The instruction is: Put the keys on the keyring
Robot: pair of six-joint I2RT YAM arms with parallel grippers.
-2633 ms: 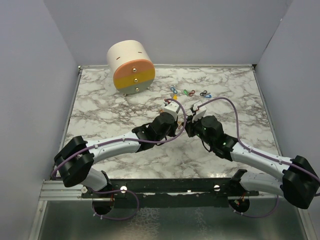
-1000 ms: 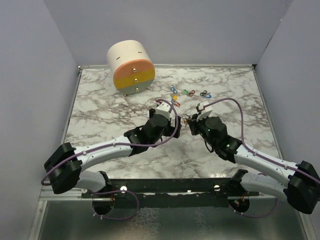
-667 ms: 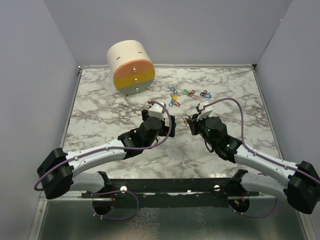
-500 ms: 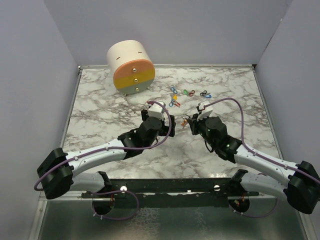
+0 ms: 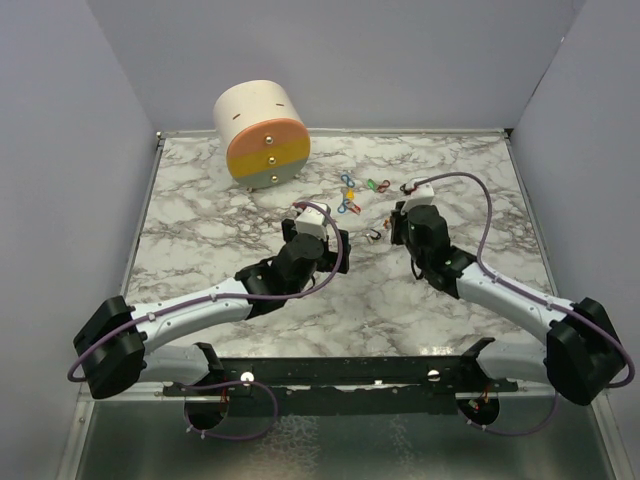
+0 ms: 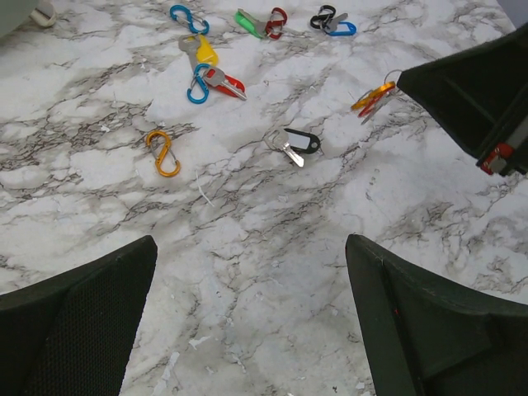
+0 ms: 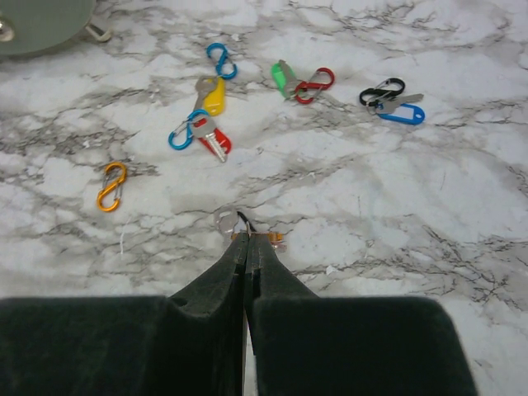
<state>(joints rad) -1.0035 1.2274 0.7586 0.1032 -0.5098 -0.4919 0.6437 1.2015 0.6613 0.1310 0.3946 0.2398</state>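
Left gripper (image 6: pixel 249 247): jaws spread wide, nothing between them, hanging over the bare marble table (image 6: pixel 272 272) on the near side of the black-headed key (image 6: pixel 299 142). That key lies flat and loose on the table. Right gripper (image 7: pixel 244 227) sits just right of the black-headed key, fingers pressed together, pinching a thin metal ring (image 7: pixel 224 219). An orange-headed key (image 7: pixel 266 240) hangs at the tips with the ring. Orange clip (image 6: pixel 163 153) lies left of the black-headed key, apart from it. Farther back and left of the black-headed key are the yellow key (image 6: pixel 206 53) and a red key (image 6: pixel 226 82) touching a blue clip (image 6: pixel 197 86), with a second blue clip (image 6: pixel 188 16) behind those. Straight back from the black-headed key, the green key (image 6: pixel 247 20) touches a red clip (image 6: pixel 277 18). Back and slightly right of it, the blue key (image 6: pixel 343 29) lies against a black clip (image 6: pixel 322 15).
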